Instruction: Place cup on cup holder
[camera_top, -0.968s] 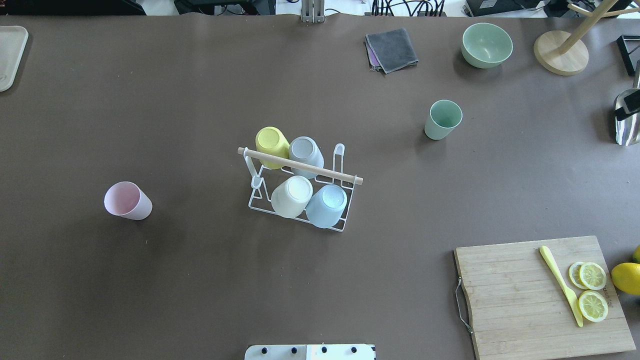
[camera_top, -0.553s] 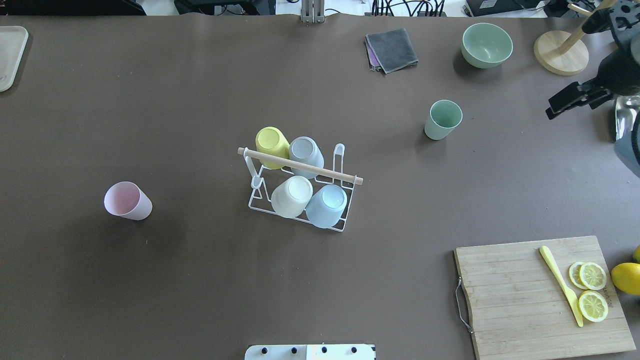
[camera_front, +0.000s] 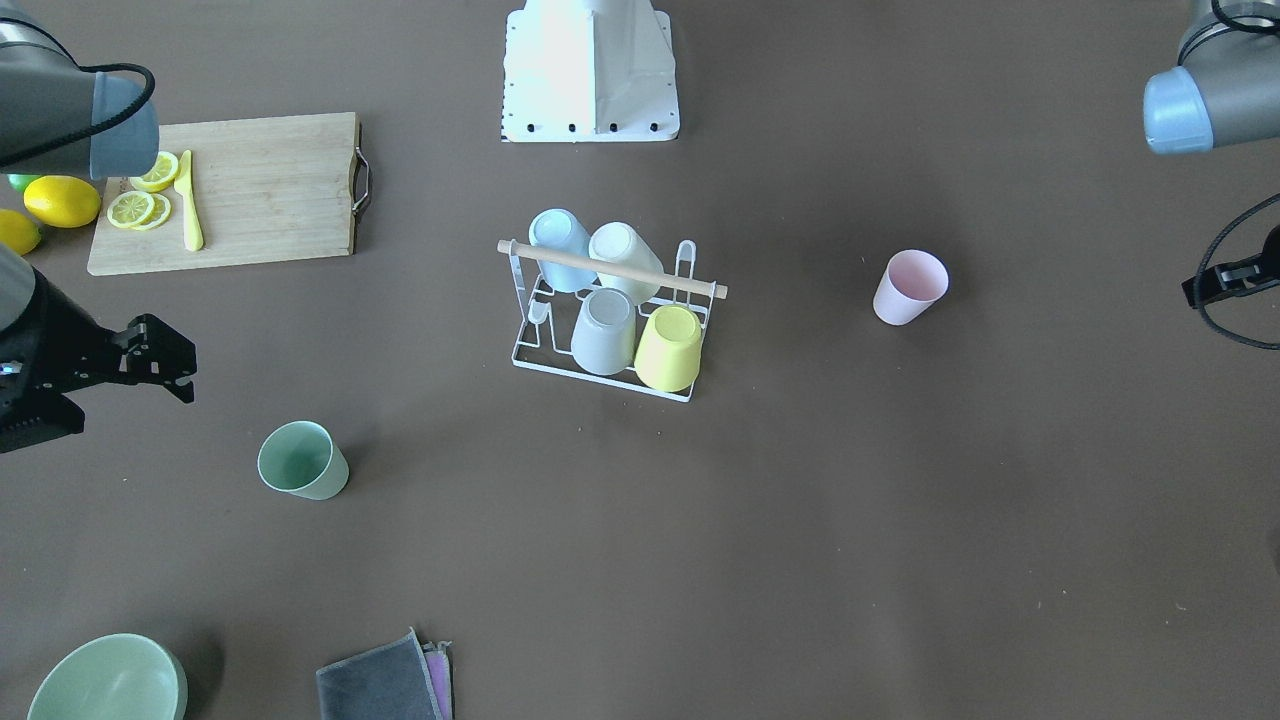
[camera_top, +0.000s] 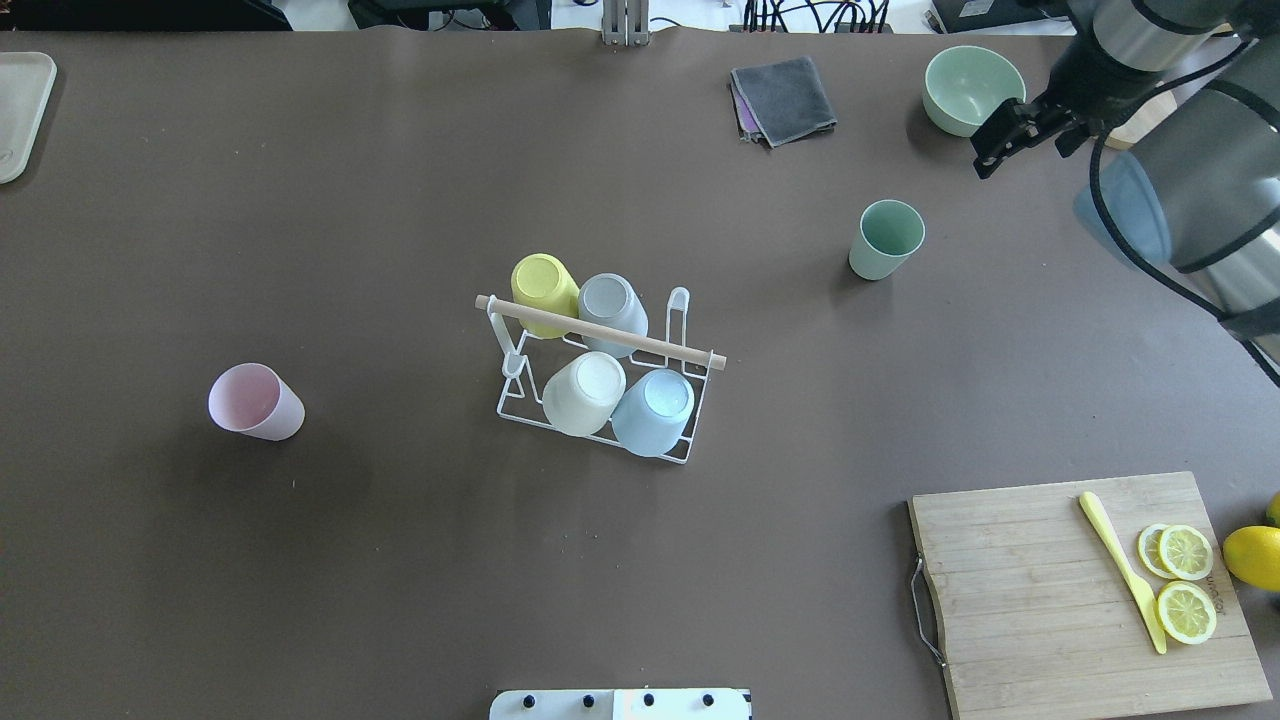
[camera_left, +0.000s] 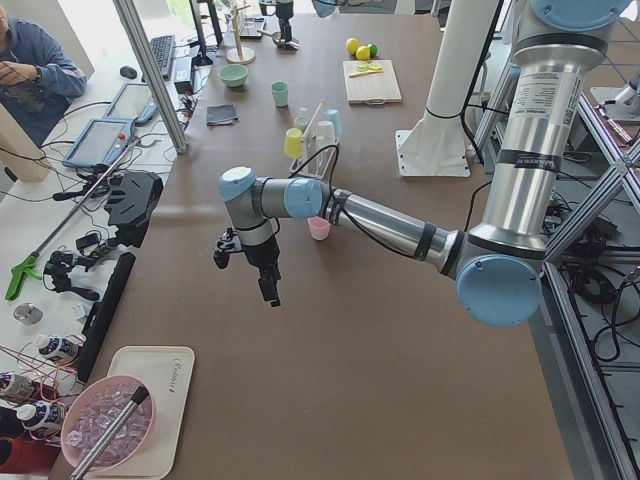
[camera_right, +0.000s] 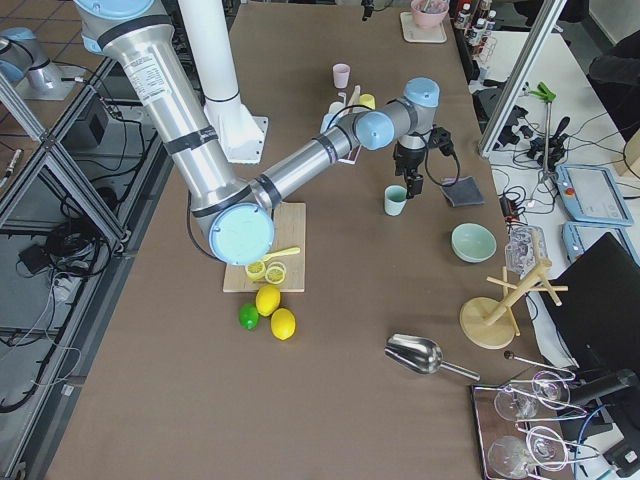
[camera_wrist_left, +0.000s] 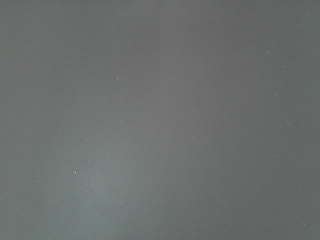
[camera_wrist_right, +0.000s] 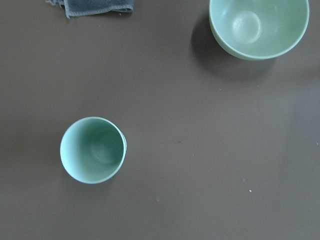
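The green cup (camera_top: 886, 238) looks light, stiff and smooth; take it by the rim. The right claw (camera_top: 997, 140) near it is spread, holding nothing

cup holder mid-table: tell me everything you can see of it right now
The cup holder is a white wire rack with a rectangular base, upright looped prongs and a light wooden rod across the top. It stands upright on the brown table, skewed to the table's edges. Four cups sit upside down on it: yellow cup, grey cup, cream cup, light blue cup. Two prongs at opposite corners are bare. Nothing else touches it.
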